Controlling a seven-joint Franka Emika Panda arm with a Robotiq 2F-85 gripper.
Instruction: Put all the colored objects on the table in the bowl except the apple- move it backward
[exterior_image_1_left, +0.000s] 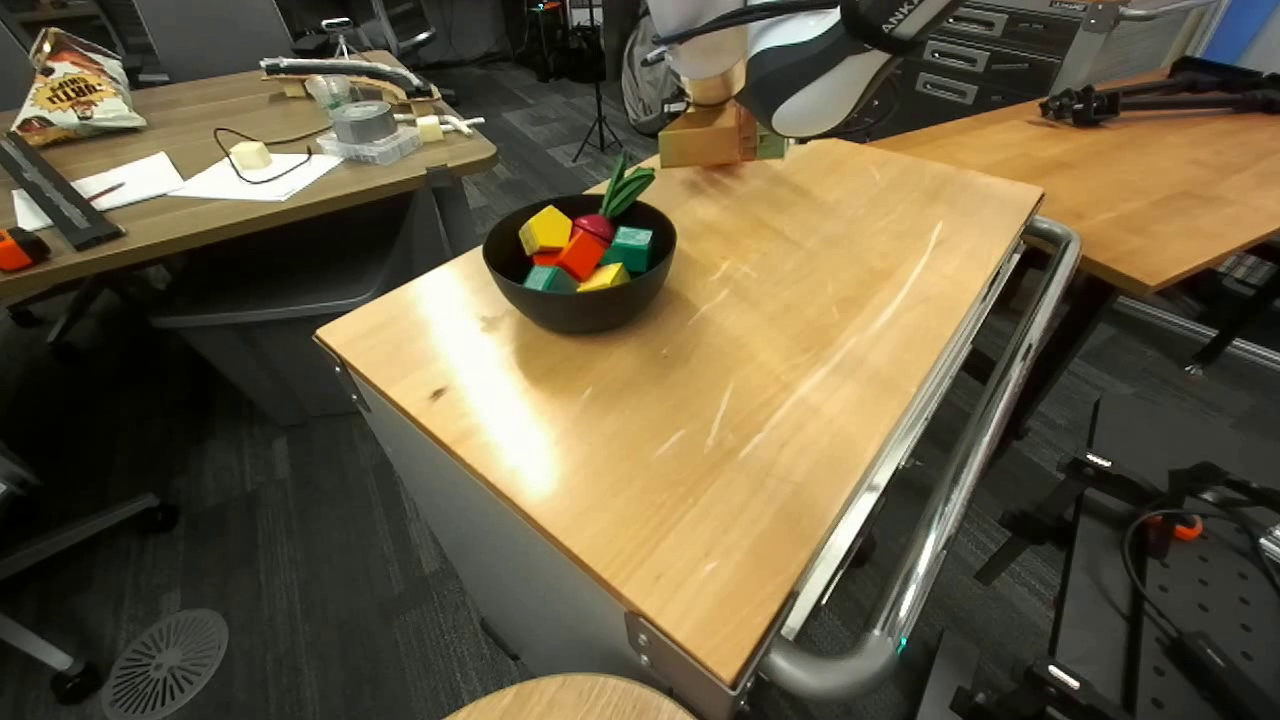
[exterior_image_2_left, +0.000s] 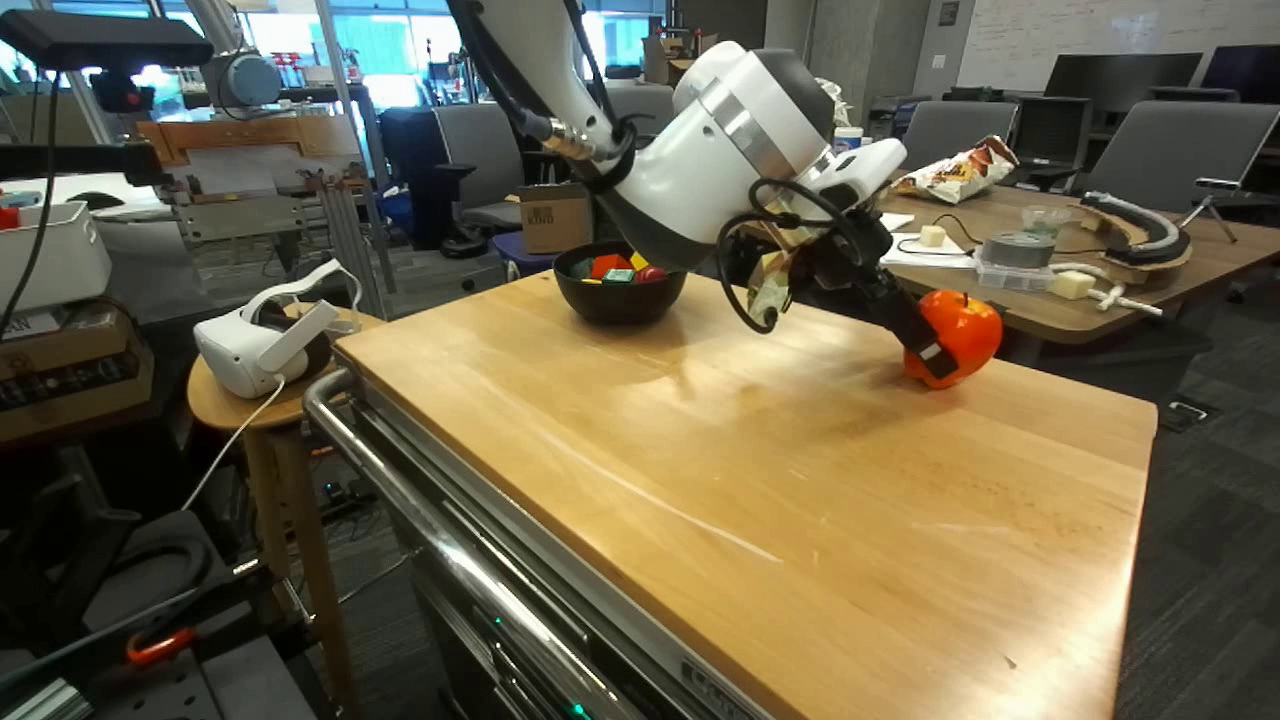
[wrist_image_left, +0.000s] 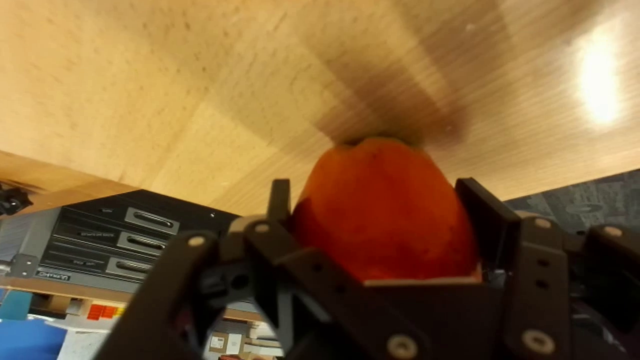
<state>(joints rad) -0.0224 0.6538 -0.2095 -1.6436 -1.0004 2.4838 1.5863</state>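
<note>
The round red-orange apple (wrist_image_left: 380, 220) fills the space between the fingers of my gripper (wrist_image_left: 374, 187), which is shut on it; both pads touch its sides. In an exterior view the apple (exterior_image_2_left: 968, 335) is near the long edge of the table (exterior_image_2_left: 760, 450); whether it touches the wood I cannot tell. An exterior view has it hidden behind the wrist. On that same table stands the black bowl (exterior_image_1_left: 580, 315). Inside it lie the colored objects: a yellow block (exterior_image_1_left: 546, 231), a red-orange block (exterior_image_1_left: 583, 255), green blocks (exterior_image_1_left: 632, 247) and a dark-red fruit (exterior_image_1_left: 597, 226) with a green stem.
A metal rail (exterior_image_1_left: 960, 520) runs along one table edge. Beyond the opposite edge is a cluttered desk (exterior_image_1_left: 400, 195), and a longer wooden desk (exterior_image_1_left: 1130, 190) adjoins the far end. A stool holding a white headset (exterior_image_2_left: 262, 350) stands by the near end.
</note>
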